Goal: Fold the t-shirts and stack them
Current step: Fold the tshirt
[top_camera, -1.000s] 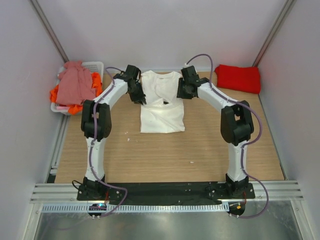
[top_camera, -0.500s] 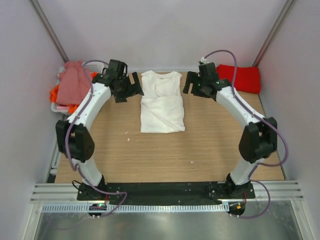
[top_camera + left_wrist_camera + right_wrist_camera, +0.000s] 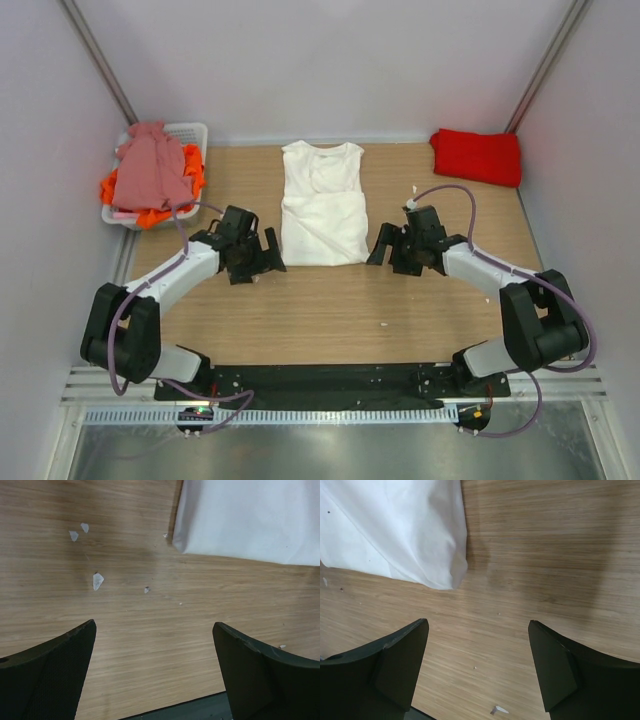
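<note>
Top external view first: where is the white t-shirt (image 3: 322, 205)?

— Flat on the table (image 3: 330, 320), in the middle towards the far edge, collar at the far end and a folded edge nearest the arms. It reads as a long narrow strip, so my guess is the sleeves are already turned in and another fold towards the collar is what's left.

And the grippers?

— The left gripper (image 3: 258, 264) is low over the wood just left of the near folded edge; the right gripper (image 3: 388, 258) mirrors it on the right. Both wrist views show the jaws spread wide with nothing between them, only bare table, and a near corner of the shirt just beyond the fingers (image 3: 50, 675).

How will it handle?

— Light, thin and limp, I'd say. It won't keep its shape when lifted, so pinch all the layers at each near folded corner, both sides together, or the folded-in parts may slide apart.

Any brand or writing?

— None I can read. No label or print is legible on it in any view.

The other shirts?

— A folded red t-shirt (image 3: 477, 157) sits at the far right. A pink t-shirt (image 3: 150, 172) and an orange t-shirt (image 3: 191, 166) are heaped in the white basket (image 3: 196, 128) at the far left.
</note>
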Available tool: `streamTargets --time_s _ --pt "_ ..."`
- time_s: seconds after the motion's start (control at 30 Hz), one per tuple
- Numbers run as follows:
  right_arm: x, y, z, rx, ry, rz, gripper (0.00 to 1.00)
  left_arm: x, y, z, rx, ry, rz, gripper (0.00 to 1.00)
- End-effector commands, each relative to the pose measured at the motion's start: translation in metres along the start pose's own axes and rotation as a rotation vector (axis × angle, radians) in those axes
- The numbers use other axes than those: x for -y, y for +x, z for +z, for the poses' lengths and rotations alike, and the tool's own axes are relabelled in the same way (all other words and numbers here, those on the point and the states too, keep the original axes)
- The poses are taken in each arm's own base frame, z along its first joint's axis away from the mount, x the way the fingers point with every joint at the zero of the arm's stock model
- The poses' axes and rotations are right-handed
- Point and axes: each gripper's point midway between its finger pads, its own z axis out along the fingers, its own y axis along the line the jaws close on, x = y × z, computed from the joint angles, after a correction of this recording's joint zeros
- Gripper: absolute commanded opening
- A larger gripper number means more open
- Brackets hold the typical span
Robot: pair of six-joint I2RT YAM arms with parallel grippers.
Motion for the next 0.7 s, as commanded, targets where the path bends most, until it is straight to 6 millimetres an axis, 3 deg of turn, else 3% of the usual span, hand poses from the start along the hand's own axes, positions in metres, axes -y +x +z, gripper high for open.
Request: streamTargets --time_s 0.0,0.23,0.53,0.67 --pt "-0.034 -0.022 0.0 0.091 -0.145 -0.015 0.87 0.019 -0.021 0.007 0.106 0.1 -0.021 1.0" --pt "-0.034 -0.015 0.017 0.063 -0.141 -0.008 0.85 0.019 -0.014 0.031 0.081 0.115 -0.054 0.98" --pt "-0.03 -0.017 0.045 0.041 -0.135 -0.024 0.67 0.021 -0.019 0.055 0.077 0.114 -0.066 0.89" --pt "-0.031 -0.018 0.051 0.029 -0.137 -0.032 0.64 0.021 -0.02 0.063 0.061 0.104 -0.062 0.86"
